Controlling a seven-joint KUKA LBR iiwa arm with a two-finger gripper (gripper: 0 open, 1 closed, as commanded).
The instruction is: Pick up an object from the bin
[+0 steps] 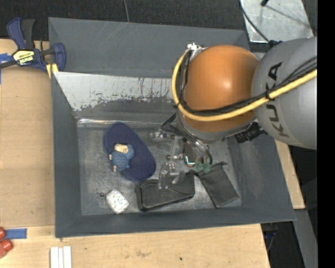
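At the left of the bin [64,166], a small white packet-like thing [117,201] is lying alone near the front wall, untouched. Just behind it and a little to the right, a dark blue rounded cap [138,162] is resting on the floor, with a small tan-and-blue figure [121,155] sitting on top of it. Neither is being approached.

Towards the middle, a flat black pouch [166,196] is lying along the front of the floor, its left end near the cap's edge. The jaws are hanging low over the pouch's rear edge, under the orange cover [223,82] of the arm [293,94]. They seem to be touching or nearly touching the pouch, though I cannot tell which. Whether they are wide or narrow I cannot tell either, as the metal parts are crowding together there. Nothing is visibly sitting between them.

Further right, a dark grey flat slab [219,186] is lying tilted against the floor, just beside the jaws.

As a judgement, the task is only partly under way: the descent into the bin looks done, and the black pouch is the likeliest target. Every thing is lying on the floor, so closing on one, lifting it and clearing the walls are all left to do.
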